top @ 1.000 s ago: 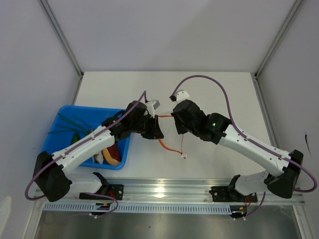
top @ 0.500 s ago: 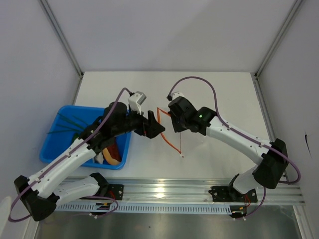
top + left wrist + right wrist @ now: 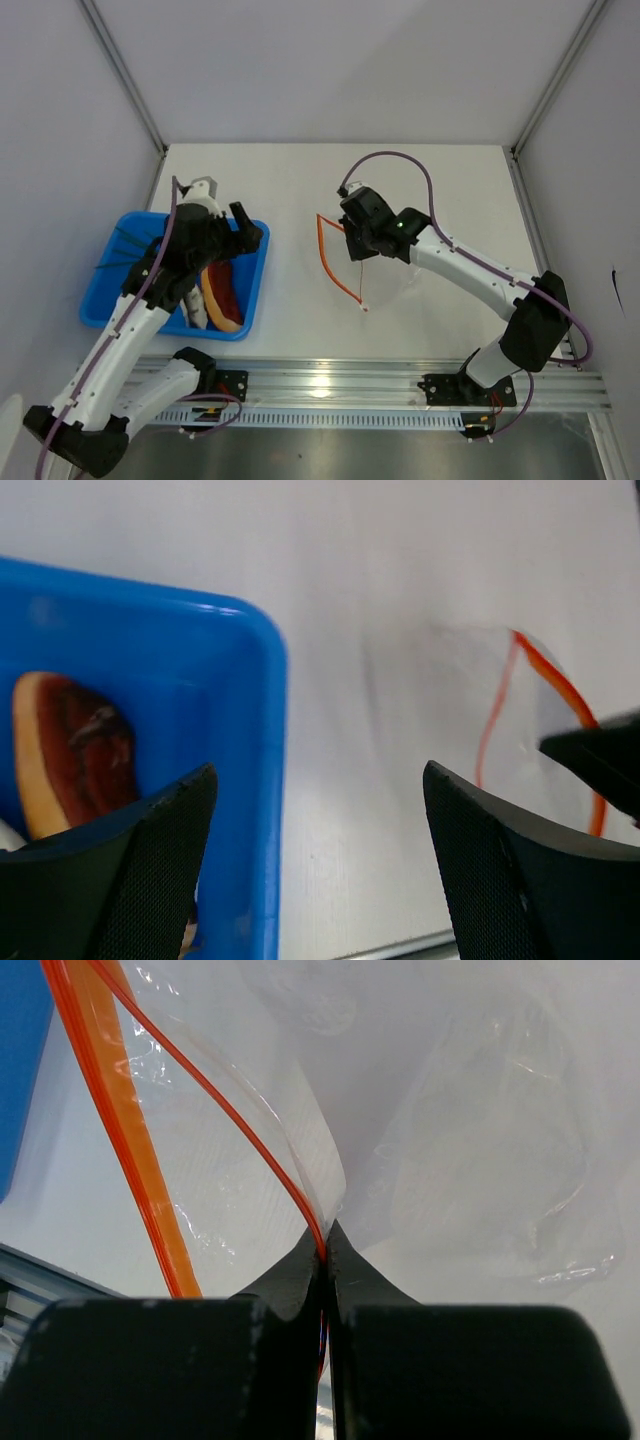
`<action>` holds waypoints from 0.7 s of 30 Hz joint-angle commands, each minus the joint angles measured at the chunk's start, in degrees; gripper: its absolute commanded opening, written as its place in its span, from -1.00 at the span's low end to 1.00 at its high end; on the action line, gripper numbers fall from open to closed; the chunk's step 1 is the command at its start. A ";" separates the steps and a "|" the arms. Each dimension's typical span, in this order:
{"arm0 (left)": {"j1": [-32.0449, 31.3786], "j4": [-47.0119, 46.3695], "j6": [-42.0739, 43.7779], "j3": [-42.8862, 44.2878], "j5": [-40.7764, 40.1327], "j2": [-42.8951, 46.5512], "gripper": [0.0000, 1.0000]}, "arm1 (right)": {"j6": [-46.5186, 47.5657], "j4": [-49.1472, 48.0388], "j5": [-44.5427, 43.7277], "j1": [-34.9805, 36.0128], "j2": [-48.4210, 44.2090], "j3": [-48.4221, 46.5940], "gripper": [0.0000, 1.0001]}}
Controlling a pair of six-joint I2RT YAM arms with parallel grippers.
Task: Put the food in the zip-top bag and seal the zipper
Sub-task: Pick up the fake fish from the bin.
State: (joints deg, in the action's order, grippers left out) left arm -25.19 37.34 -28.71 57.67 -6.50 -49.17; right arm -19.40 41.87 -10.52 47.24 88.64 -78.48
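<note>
The clear zip-top bag (image 3: 480, 1160) hangs from my right gripper (image 3: 356, 238), which is shut on its mouth edge, pinching the red-orange zipper (image 3: 338, 272) between the jaws (image 3: 325, 1245). The mouth gapes toward the left. My left gripper (image 3: 247, 224) is open and empty above the right rim of the blue tray (image 3: 105, 300). In the left wrist view its fingertips straddle the tray's edge (image 3: 265, 780). The food is in the tray: a dark-red meat slab (image 3: 85, 750) with a tan rim, and thin green stalks (image 3: 125, 250) at the far left.
Other pale and orange toy pieces (image 3: 215, 312) share the tray's near end. An aluminium rail (image 3: 330, 385) runs along the table's front edge. White walls and frame posts enclose the back and sides.
My left gripper opened, let go of the bag's mouth and swung left to the tray. The right gripper stays shut on the zipper edge, having shifted only slightly.
</note>
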 commanded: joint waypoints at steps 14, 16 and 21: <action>25.00 5.20 -3.19 -3.26 11.07 -16.22 0.70 | 3.93 -1.96 5.95 -2.33 -1.54 -0.80 -1.00; 27.20 5.11 -5.20 -4.31 10.29 -16.14 0.69 | 4.28 -2.31 6.48 -2.51 -1.63 -0.71 -1.00; 30.46 7.73 -7.50 -5.20 5.03 -16.48 0.69 | 4.81 -2.84 7.27 -2.68 -1.28 -0.27 -1.00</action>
State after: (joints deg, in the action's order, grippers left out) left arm 3.62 43.24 -33.36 52.31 1.54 -65.98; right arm -15.81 41.15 -4.40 44.82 88.62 -78.46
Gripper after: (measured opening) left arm 0.843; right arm 0.003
